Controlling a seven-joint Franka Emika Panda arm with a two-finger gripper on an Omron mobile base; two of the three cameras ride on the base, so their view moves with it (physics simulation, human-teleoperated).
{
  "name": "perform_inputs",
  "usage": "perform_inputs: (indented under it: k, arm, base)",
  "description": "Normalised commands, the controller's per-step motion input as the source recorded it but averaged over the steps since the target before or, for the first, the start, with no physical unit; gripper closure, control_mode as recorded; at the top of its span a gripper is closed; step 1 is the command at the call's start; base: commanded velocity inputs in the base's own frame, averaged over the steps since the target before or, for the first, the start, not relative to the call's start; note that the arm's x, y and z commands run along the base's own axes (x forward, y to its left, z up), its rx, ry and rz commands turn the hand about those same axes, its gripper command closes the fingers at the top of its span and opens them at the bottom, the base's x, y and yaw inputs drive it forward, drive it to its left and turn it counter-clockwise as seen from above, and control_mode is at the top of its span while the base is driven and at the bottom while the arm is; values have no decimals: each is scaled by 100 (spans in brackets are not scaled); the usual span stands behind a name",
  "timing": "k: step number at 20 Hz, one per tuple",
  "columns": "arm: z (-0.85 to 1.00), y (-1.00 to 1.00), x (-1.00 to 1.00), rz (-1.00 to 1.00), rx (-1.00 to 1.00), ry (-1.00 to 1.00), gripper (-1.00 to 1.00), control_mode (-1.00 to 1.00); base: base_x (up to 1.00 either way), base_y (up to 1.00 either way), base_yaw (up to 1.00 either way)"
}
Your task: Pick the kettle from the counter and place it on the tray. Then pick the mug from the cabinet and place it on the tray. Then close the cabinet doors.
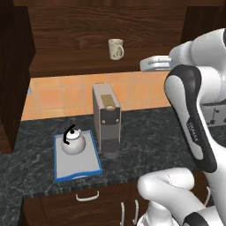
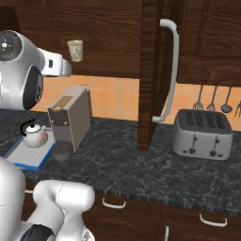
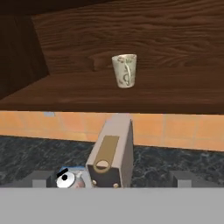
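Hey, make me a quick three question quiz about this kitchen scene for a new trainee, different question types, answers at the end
1. True or false: the kettle sits on the tray.
2. Where is the mug? A) on the counter B) on the cabinet floor C) on the tray
3. Fill in: beside the tray stands a grey ____ machine.

Key: 1 true; 2 B; 3 coffee

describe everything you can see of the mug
The mug is small, cream-beige and looks ceramic, with a faint dark mark on its side and a handle on one side. It stands upright and alone on the floor of the open dark wooden cabinet, above the coffee machine. Nothing touches it but the wood.
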Motion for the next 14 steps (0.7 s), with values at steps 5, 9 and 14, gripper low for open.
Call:
perform_inputs:
  k: [5,9,14]
  arm:
    - [5,-10,38,16,0,-2,-100,-100]
    - [0,0,52,10,0,0,-100,-100]
    - [0,3,61,5,0,1,-100,-100]
  base:
    - [0,0,0]
    - [0,0,0]
    - [0,0,0]
